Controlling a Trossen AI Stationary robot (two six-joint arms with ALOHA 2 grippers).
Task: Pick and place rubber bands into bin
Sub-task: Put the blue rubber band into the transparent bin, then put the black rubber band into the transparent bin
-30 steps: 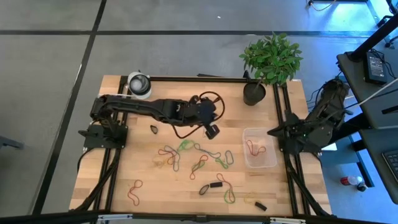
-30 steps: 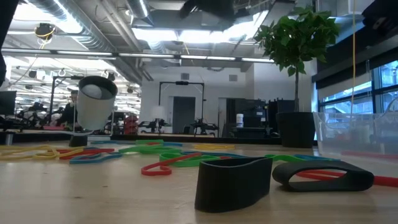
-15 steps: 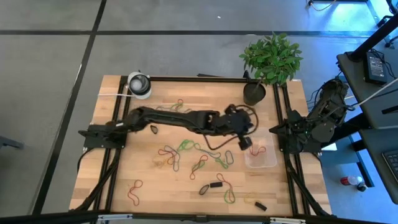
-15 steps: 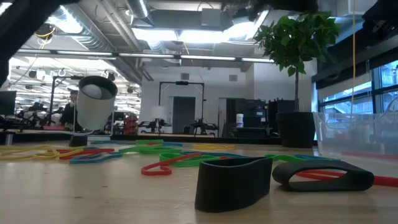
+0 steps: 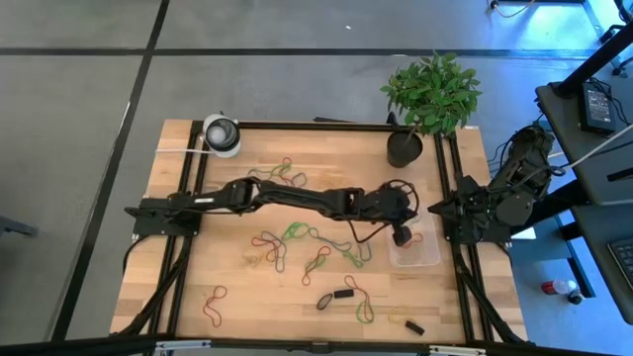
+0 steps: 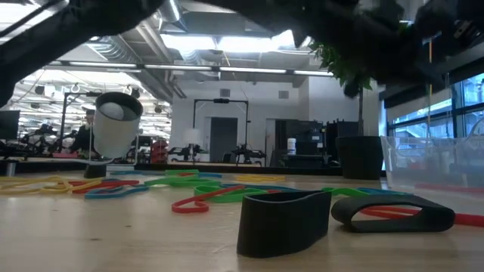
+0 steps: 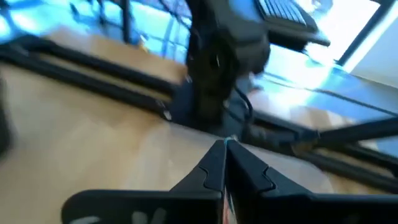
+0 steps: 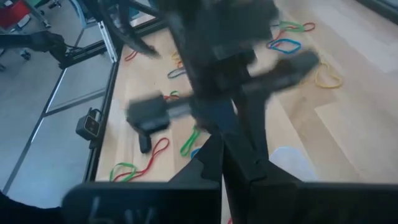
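Rubber bands [image 5: 295, 229] in red, green and yellow lie loose on the middle of the wooden table, and they show flat in the low view as rubber bands [image 6: 219, 193]. The clear bin [image 5: 429, 254] stands near the table's right edge, with clear walls in the low view as bin [image 6: 435, 160]. My left arm reaches across the table, and its left gripper [image 5: 403, 235] hangs over the bin, shut [image 7: 224, 146]. My right gripper [image 8: 222, 142] waits shut at the right edge, right gripper [image 5: 447, 210]. My left gripper has only a thin greenish sliver [image 7: 228, 140] showing at its shut fingertips, pinched between the two fingers. How much of the band it has, and how the band hangs, is hidden by the fingers. The gripper is up over the bin, clear of the table.
A black plant pot [image 5: 404, 148] stands at the far right corner, and a white-and-grey roll [image 5: 222, 133] at the far left. Wide dark bands [image 6: 285, 219] lie near the near edge, dark bands [image 5: 342, 295]. Black frame rails [image 5: 460, 267] run along both sides.
My left arm has swept fast from the table's middle toward the right edge, stretching out until its gripper is over the bin. The loose bands on the table have stayed where they were.
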